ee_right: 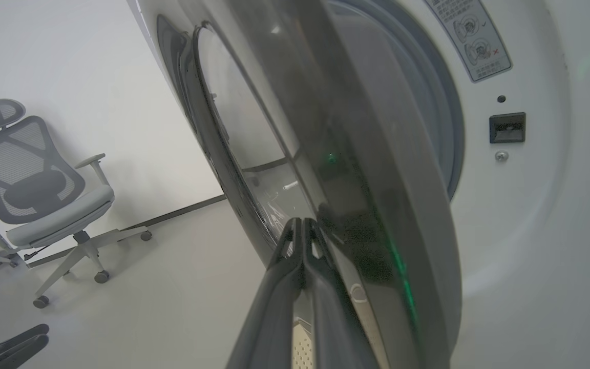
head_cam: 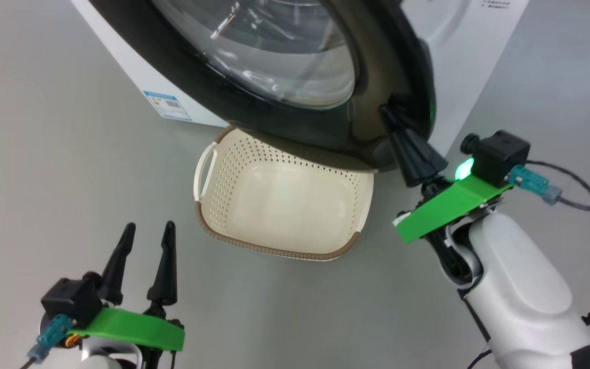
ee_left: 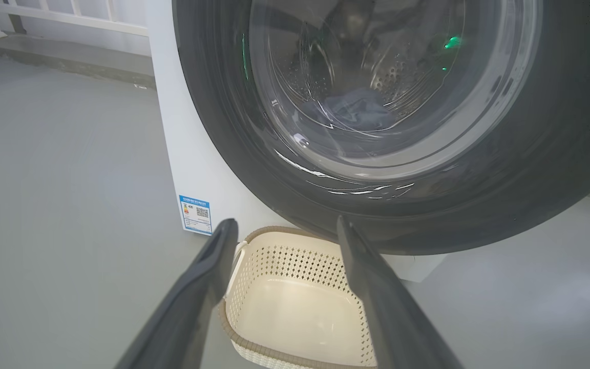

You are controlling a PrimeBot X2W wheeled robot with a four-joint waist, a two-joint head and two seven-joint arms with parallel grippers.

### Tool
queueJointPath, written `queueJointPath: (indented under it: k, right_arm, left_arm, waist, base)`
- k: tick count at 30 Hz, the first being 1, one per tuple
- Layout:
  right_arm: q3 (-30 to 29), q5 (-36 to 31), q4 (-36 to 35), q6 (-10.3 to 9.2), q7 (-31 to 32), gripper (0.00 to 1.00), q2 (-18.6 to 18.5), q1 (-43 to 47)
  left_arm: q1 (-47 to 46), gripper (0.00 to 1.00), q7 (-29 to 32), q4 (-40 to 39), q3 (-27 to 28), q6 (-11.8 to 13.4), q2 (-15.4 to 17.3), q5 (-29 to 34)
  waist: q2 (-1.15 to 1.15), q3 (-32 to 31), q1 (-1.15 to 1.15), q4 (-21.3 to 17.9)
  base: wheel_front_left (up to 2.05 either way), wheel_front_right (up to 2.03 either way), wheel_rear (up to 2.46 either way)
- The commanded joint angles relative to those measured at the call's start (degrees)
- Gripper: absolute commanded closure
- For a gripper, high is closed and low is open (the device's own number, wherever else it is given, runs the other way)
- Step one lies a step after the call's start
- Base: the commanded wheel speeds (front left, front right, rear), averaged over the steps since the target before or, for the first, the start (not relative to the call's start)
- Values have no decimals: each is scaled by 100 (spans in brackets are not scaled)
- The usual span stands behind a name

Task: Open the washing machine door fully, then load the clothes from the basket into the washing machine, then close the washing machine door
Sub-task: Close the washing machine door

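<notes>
The right gripper has its two fingers pressed tightly together, holding nothing, and its tips rest on the glossy black rim of the washing machine door at the door's right, free edge. In the right wrist view the same closed fingers lie along that rim. The door stands at an angle to the washing machine, with the grey gasket and the dark latch slot uncovered just to the right of it. The left gripper hangs low at the near left with its fingers spread wide and empty, well apart from everything. Between the two arms, on the grey floor under the door's lower rim, the basket sits bare. Through the door glass the left wrist view shows bluish clothes lying at the bottom of the steel drum. So opening and loading look finished — only the last step is left. The door is swung most of the way round but, judging by the visible gap, has not latched; it likely needs a firm push at that free edge to click home.
</notes>
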Motion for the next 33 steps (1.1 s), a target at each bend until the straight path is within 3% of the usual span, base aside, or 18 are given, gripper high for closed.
queueJointPath:
  k: [1,18,33]
  right_arm:
    - [-12,-39,-91,6,-28,100,31,-152]
    - [-726,-328,257,6,-28,100,-229,-1175]
    - [-1329,-556,390,6,-28,100,-183,-1909]
  left_arm:
    - [-206,0,-38,-173,180,-10,90,-42]
    - [-549,0,-38,-327,-68,-10,-60,-95]
    - [-794,0,-38,-361,-191,-10,-112,-126]
  waist:
    - [0,93,0,73]
    - [0,689,0,381]
    - [0,995,0,467]
  base:
    - [0,0,0]
    - [0,0,0]
    - [0,0,0]
